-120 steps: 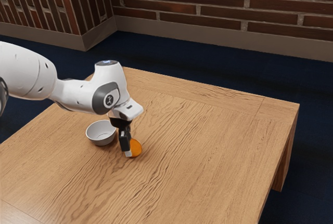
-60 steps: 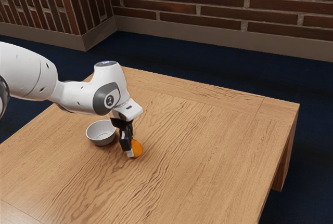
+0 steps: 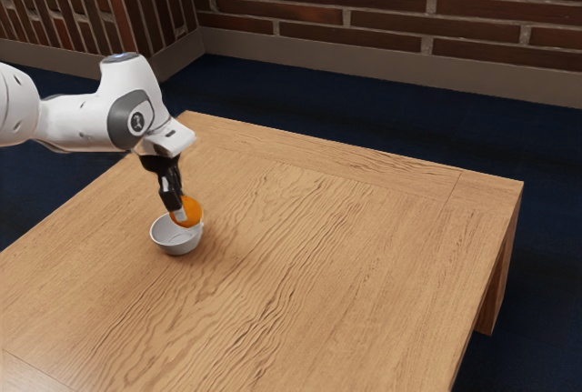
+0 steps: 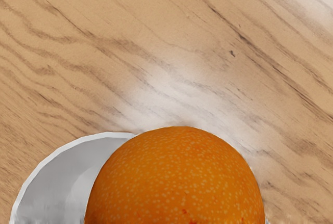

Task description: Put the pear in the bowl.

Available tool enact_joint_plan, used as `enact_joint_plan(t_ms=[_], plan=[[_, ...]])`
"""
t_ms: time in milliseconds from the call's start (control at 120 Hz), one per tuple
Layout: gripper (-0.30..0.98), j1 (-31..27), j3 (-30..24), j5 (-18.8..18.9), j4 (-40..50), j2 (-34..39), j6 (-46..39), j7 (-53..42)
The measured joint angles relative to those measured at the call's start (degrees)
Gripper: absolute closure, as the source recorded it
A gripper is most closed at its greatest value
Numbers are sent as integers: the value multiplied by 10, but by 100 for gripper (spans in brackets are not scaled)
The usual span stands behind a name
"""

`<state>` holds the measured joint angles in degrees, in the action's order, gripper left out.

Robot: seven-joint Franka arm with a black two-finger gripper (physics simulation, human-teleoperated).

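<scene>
Pinching orange fruit in gripper, seemingly above edge of bowl, off-centre. Might clip bowl's rim and roll outside if released here; probably needs centring over bowl first.

The tabletop is made of wood, light brown in colour, and its grain runs in wavy, darker lines. In the exterior view one can see thin joint lines in it, close to its far edge and also in the near part at the exterior view's left. Its edge is straight, and below the corner at the exterior view's right there is a leg of the same wood. On this tabletop stands one bowl — it is upright, round, and pale grey. The bowl is on the exterior view's left part. In the wrist view, the wood has a whitish shine — quite soft — beside the bowl.
</scene>
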<state>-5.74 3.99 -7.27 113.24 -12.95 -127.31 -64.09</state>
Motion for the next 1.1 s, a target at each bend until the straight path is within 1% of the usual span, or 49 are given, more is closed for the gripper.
enact_joint_plan(t_ms=[100,267,375,458,583,633,700,800,858,983,1100], plan=[[53,-3,24,2,-17,-2,17,-2],[56,-3,30,4,-47,-31,30,-6],[36,-3,30,0,-51,-37,38,-10],[24,-3,30,-2,-52,-37,42,-12],[13,-3,29,-4,-52,-22,49,-15],[11,-3,27,-6,-51,0,58,-12],[8,2,26,-7,-51,48,79,-1],[5,31,27,7,-54,138,134,38],[4,53,27,24,-86,167,179,78],[2,90,3,53,-185,183,280,182],[1,97,-6,67,-210,183,347,264]])
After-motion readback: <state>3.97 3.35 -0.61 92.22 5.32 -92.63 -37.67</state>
